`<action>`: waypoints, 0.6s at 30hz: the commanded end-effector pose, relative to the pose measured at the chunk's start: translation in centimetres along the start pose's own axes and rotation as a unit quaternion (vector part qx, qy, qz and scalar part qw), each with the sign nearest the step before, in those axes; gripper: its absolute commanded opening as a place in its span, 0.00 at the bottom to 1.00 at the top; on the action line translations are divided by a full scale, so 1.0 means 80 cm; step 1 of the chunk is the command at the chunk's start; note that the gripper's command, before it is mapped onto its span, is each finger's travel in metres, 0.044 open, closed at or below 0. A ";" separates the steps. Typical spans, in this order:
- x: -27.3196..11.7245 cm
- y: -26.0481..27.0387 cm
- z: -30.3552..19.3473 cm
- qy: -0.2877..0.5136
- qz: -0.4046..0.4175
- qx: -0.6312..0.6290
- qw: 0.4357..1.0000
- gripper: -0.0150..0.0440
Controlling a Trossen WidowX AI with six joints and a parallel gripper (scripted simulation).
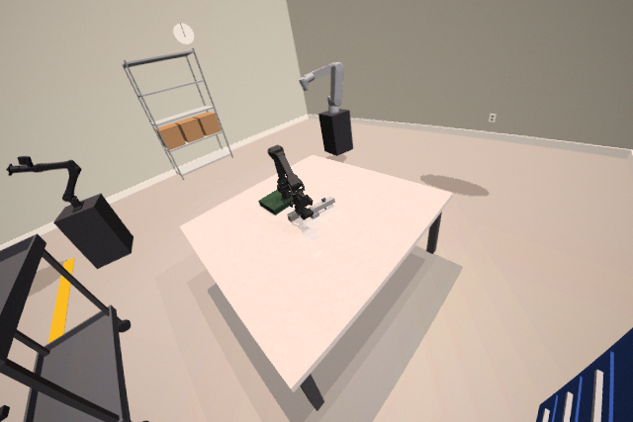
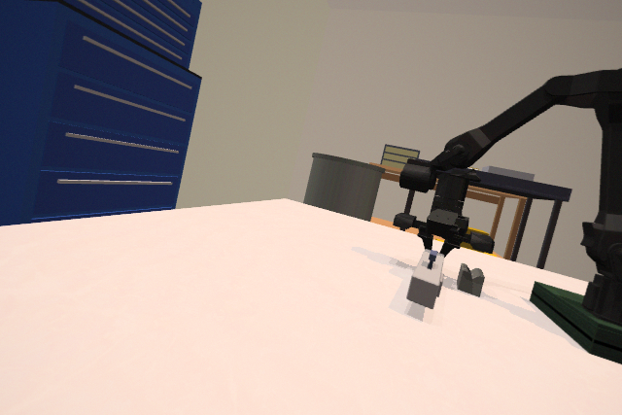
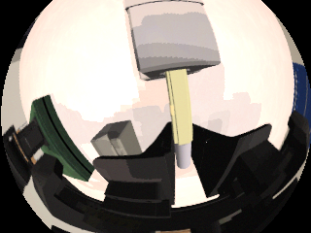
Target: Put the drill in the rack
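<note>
The drill (image 3: pixel 180 107) is a pale yellow rod with a grey end. It sticks out of a grey block (image 3: pixel 175 39) (image 2: pixel 423 291) (image 1: pixel 329 203) that lies on the table. My gripper (image 3: pixel 175 124) (image 2: pixel 434 252) is shut on the drill near its grey end, just outside the block. The small dark blue key (image 2: pixel 431 258) (image 1: pixel 323 200) stands on the block's top. It is out of view in the wrist view. The grey rack (image 3: pixel 118 140) (image 2: pixel 470 281) (image 1: pixel 293 216) with a V-shaped notch stands beside the drill, on the side of the arm's base. The block hides the drill in the exterior view.
The arm stands on a dark green base plate (image 1: pixel 274 203) (image 2: pixel 568 317) (image 3: pixel 63 141) on the pale table (image 1: pixel 326 279) (image 2: pixel 200 310). Blue drawer cabinets (image 2: pixel 120 99), a grey bin (image 2: pixel 344 187) and other robots on black stands are away from the table.
</note>
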State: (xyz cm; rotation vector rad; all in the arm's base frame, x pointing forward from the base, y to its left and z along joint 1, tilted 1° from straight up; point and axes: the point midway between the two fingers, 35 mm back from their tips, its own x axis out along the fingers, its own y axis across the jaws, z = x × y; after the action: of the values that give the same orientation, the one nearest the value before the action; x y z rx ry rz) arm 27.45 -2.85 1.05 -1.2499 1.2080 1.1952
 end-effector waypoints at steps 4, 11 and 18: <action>-0.001 0.000 -0.003 -0.002 0.000 0.000 1.000 0.25; -0.001 0.000 -0.016 -0.002 0.000 0.000 1.000 0.25; -0.002 0.000 -0.031 -0.001 0.000 0.000 1.000 0.25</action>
State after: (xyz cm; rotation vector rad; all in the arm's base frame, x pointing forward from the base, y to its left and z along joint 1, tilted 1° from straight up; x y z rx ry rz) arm 27.43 -4.77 1.16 -1.2478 1.2091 1.1946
